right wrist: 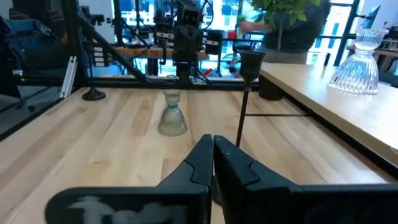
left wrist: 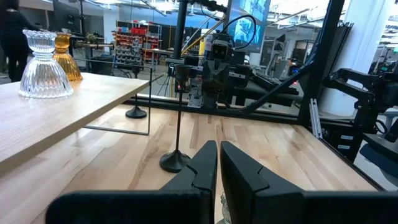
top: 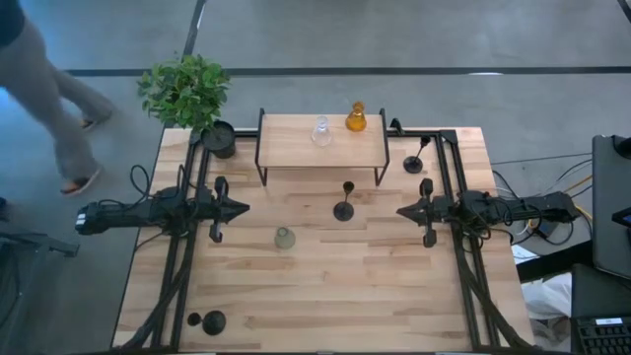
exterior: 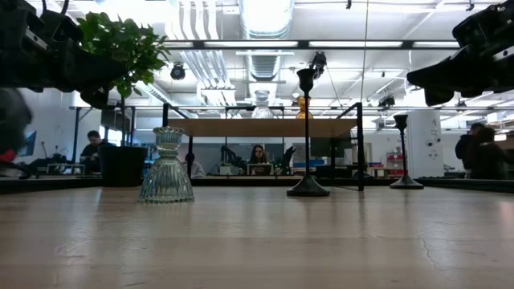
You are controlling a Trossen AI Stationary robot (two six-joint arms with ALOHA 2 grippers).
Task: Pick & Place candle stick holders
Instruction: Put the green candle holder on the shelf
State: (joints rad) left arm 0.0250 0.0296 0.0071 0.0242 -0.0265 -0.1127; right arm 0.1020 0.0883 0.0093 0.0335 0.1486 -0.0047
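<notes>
On the table's middle a slim black candle stick holder (top: 344, 207) stands on its disc base, with an olive-green glass one (top: 285, 238) resting nearer the front. A second black holder (top: 413, 163) is at the far right, a third (top: 212, 321) at the near left corner. A clear glass holder (top: 321, 131) and an amber one (top: 356, 118) sit on the wooden shelf (top: 296, 148). My left gripper (top: 242, 209) is shut and level at the left, pointing at the middle black holder (left wrist: 179, 118). My right gripper (top: 402, 211) is shut and level at the right, facing the same holder (right wrist: 247, 93).
A black plant pot (top: 219, 138) with a leafy plant (top: 185, 91) stands at the far left corner. The shelf rests on thin black legs (exterior: 359, 144). A person (top: 59, 108) walks past beyond the table's left side. Bare wood lies along the front (top: 345, 296).
</notes>
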